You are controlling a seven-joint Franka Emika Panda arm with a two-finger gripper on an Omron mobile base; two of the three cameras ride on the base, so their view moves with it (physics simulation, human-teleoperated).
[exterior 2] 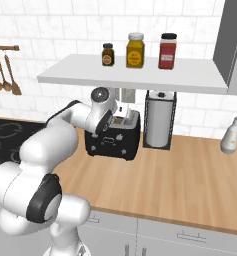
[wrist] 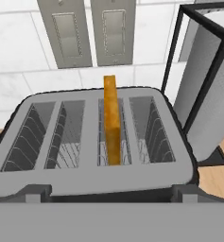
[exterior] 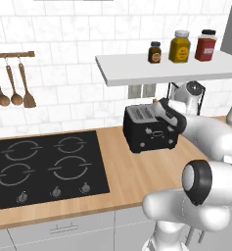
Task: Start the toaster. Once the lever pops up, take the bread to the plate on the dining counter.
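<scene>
The toaster (wrist: 92, 177) has a matt black body (exterior: 151, 135), a smooth grey metallic top plate and thin wire guards in its slots. The bread (wrist: 111, 125) looks rough, with an orange-brown crust. The counter (exterior 2: 190, 180) is pale, satin-smooth wood; the wall tiles (exterior: 63, 29) are glossy white marble.
</scene>
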